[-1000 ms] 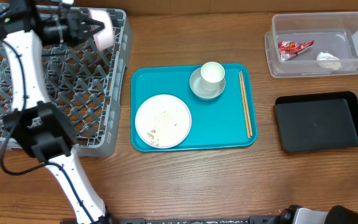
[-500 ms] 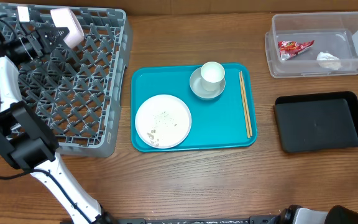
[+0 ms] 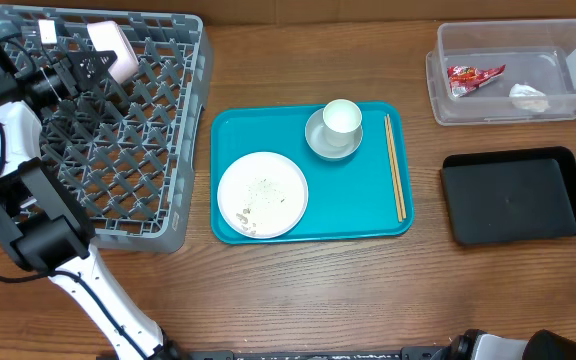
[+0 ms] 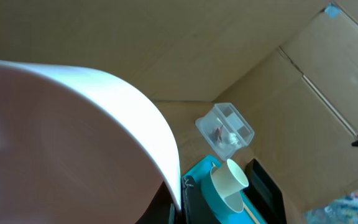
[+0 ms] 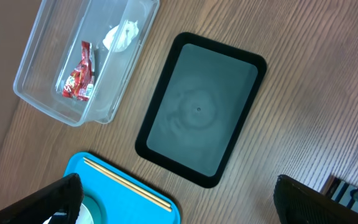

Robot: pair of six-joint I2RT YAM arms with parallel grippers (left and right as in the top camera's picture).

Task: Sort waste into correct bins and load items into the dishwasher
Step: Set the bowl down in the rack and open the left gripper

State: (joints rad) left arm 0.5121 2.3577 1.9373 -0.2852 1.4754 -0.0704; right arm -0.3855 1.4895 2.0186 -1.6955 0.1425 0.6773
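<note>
Holding a bowl (image 3: 109, 50) over the rack (image 3: 158, 130), left hand (image 3: 92, 68) clamped, right hand (image 5: 179, 200) spread empty, tray (image 3: 358, 200) beside

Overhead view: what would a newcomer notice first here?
First, the left hand gripping a small bowl above the far corner of the grey rack at the table's left. Next, the teal tray mid-table carrying a crumb-strewn plate, and the red wrapper lying in the clear tub at far right.
</note>
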